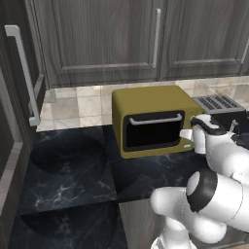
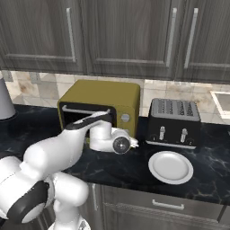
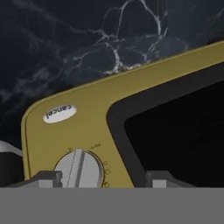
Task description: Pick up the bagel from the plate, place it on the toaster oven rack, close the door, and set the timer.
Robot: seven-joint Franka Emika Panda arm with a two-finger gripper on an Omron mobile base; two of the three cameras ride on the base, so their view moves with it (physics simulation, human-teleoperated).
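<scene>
Dark finger tips of the gripper point(image 3: 101, 180) stand apart at 6 o'clock in the hand view, gripping nothing; a silver timer knob point(image 3: 79, 169) w/ a raised bar sits between them, nearer the tip at 7 o'clock. Contact w/ the knob can't be told. At 10 o'clock from the knob, a white oval "cancel" button point(image 3: 59, 113) on the mustard-yellow boxy toaster oven point(image 1: 146, 104). Black-framed dark glass door point(image 1: 153, 131) w/ silver bar handle point(image 1: 155, 118) is shut. Small plain white round plate point(image 2: 170, 167) lies bare on the black marble counter point(image 1: 73, 165), at 5 o'clock from the oven in the right base view, just in front of a black slot toaster point(image 2: 174, 122). Bagel: hidden, can't tell where.
</scene>
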